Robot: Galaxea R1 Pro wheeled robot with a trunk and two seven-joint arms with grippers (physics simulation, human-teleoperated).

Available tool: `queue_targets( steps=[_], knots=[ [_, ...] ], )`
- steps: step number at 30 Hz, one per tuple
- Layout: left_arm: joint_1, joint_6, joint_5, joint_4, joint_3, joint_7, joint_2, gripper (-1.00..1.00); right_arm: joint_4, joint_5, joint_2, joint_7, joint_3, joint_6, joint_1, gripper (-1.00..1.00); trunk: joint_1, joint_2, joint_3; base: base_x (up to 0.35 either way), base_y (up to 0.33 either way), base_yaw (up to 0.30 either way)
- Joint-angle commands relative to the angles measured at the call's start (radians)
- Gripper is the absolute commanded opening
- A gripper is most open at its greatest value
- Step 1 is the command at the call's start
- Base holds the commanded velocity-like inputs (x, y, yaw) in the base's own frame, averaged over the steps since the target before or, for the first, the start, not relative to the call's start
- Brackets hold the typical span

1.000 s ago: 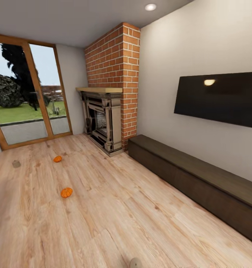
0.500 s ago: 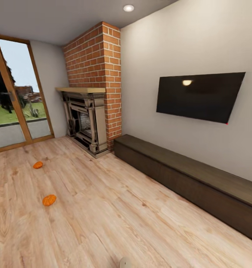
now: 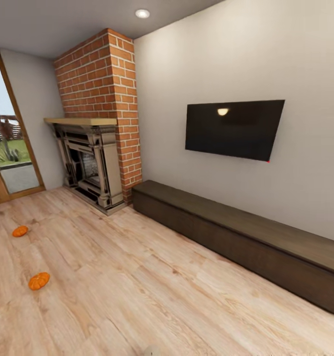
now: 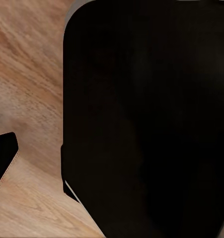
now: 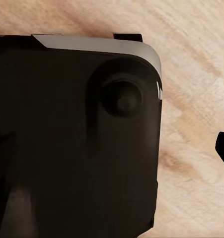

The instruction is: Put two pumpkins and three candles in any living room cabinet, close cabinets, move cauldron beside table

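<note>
Pumpkins, two small ribbed orange ones [image 3: 39, 281] [image 3: 20, 231], lie on the wooden floor [image 3: 137, 296], well apart from your long dark-brown cabinet [image 3: 236, 237], whose fronts look shut. Nothing is stowed yet. Whether your fingers are wide or narrow, I cannot tell.

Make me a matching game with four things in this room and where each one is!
Things:
1. pumpkins
2. TV
3. cabinet
4. fireplace

Places:
A. hung on the wall
B. under the brick chimney
C. on the floor near the window
D. along the wall, below the TV

Pairs: 1-C, 2-A, 3-D, 4-B
</note>
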Motion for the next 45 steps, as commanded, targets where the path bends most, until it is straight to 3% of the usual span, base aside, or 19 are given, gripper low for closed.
queue_targets(
  steps=[1,45],
  knots=[
    [0.0,0.0,0.005,0.0,0.002,0.0,0.0,1.0,0.0,0.0,0.0,0.001,0.0,0.0,-0.001,1.0,0.0,-0.001,0.0,0.0,0.0,-0.248],
    [0.0,0.0,0.005,0.0,0.003,0.0,0.0,1.0,0.0,0.0,0.0,0.0,0.0,0.0,-0.001,1.0,0.0,-0.001,0.049,0.0,0.0,-0.238]
  ],
)
